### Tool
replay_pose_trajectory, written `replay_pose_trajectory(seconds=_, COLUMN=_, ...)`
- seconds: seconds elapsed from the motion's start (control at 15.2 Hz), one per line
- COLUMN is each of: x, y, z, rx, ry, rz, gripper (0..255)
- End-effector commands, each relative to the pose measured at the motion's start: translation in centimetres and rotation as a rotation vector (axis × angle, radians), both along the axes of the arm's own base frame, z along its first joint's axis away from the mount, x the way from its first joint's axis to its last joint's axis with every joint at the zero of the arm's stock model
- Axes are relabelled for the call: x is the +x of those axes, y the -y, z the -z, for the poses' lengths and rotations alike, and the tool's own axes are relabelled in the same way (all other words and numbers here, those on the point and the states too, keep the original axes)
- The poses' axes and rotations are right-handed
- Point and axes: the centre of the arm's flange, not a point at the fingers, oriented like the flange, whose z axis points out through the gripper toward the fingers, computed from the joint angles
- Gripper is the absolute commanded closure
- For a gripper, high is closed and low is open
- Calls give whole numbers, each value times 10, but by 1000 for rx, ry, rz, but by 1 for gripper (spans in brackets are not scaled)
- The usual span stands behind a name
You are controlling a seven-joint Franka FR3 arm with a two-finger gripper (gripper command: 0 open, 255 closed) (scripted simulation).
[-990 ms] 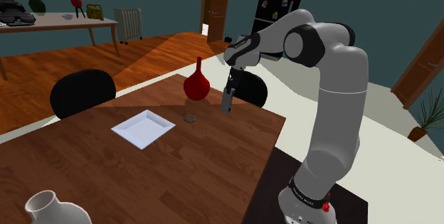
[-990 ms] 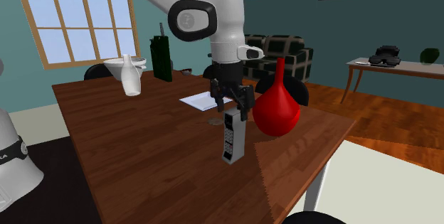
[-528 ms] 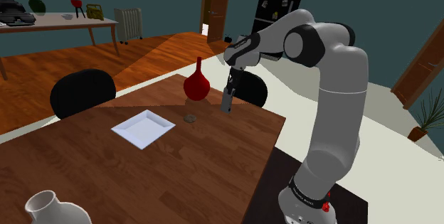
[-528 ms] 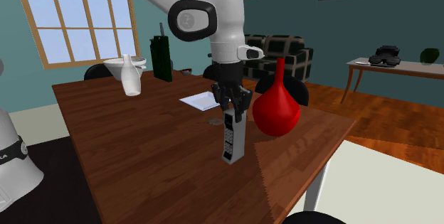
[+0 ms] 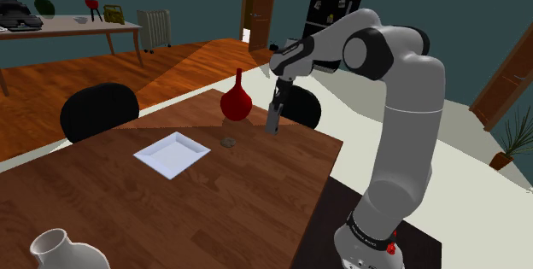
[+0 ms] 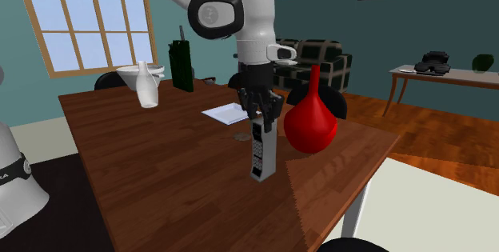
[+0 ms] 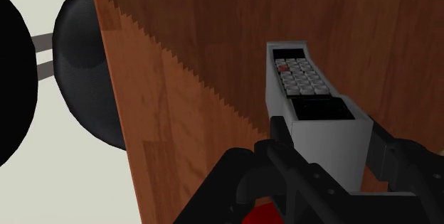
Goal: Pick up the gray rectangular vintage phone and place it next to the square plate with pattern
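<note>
The gray rectangular phone stands upright near the wooden table's far corner, keypad facing outward. My black gripper comes down from above and is shut on the phone's top end, one finger on each side. The phone's base sits at or barely above the tabletop. The white square plate lies flat toward the shoulder view's left of the phone, well apart from it.
A red bulb vase stands close beside the phone. A small brown object lies between plate and phone. A white vase stands at the far end. Black chairs flank the table, whose edge is near the phone.
The fingers, open around the phone's top a second ago, have shut on it. The arm has risen slightly and the phone with it.
</note>
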Motion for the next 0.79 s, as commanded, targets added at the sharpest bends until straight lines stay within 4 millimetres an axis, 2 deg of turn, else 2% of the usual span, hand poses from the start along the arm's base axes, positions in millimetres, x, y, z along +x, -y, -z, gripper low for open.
replay_pose_trajectory(seconds=0.0, x=0, y=0, z=-11, rx=0, ry=0, rz=0, gripper=255)
replay_pose_trajectory(seconds=0.73, x=0, y=0, z=-70, rx=0, ry=0, rz=0, gripper=255)
